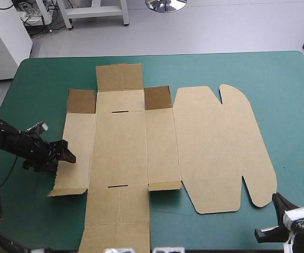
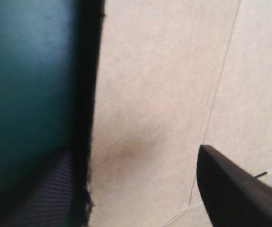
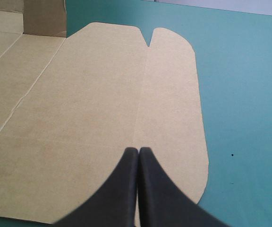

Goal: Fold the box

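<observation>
The brown box [image 1: 120,142] lies flat mid-table; the left gripper [image 1: 66,155] is at its left edge, black fingers [image 2: 235,189] apart, the board's edge between them. The right gripper [image 3: 138,149], fingers pressed together, sits at the box's near right corner.

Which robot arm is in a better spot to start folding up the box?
Probably left. The left gripper is at the box's left edge, jaws open with that edge between them. The right gripper is shut, near the lid's corner, holding nothing.
</observation>
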